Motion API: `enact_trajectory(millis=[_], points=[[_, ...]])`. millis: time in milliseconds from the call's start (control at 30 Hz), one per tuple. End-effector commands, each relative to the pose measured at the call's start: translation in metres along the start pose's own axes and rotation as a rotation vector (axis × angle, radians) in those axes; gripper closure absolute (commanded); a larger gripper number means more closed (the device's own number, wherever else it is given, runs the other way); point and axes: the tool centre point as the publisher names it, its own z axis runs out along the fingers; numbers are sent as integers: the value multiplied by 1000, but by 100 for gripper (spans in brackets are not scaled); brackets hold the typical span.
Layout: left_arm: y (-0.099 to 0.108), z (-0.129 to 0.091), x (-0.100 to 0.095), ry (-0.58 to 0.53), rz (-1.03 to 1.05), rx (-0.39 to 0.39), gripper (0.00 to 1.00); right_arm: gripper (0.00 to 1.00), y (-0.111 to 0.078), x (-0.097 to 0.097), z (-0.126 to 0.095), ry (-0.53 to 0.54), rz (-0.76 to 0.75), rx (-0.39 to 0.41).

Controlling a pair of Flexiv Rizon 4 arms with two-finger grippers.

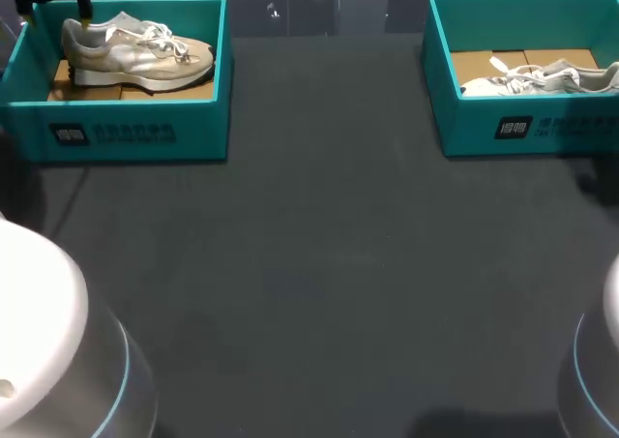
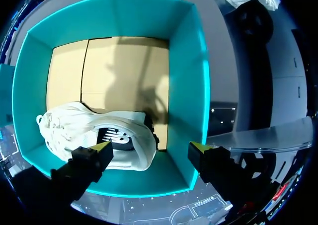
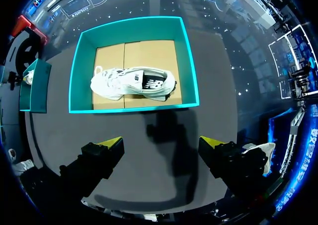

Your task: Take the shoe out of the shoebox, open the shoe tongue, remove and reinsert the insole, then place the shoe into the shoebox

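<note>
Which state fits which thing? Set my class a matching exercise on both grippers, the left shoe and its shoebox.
Things:
1 left gripper
2 right gripper
3 left shoe
4 left shoebox

States:
a teal walls
b open, above the bare table
c upright on its sole inside the left shoebox
d open, above the left shoe

Pairs: 1-d, 2-b, 3-c, 4-a
</note>
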Motion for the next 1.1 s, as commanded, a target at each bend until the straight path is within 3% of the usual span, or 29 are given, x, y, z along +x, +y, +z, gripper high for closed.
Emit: enact_trajectory(millis=[33,367,467,767,967,1100], points=[[11,15,-4,0,1,8,0,0,0,0,0,-2,0,0],[23,38,-8,-3,-17,10,21,0,0,0,0,-2,0,0],[25,45,-8,1,-18,20,31,0,0,0,0,-2,0,0],[24,57,-6,16,-12,41,30,0,0,0,0,-2,0,0],[20,64,-6,23,-8,54,42,0,0,0,0,-2,0,0],[15,66,-4,19,-5,62,38,0,0,0,0,-2,0,0]])
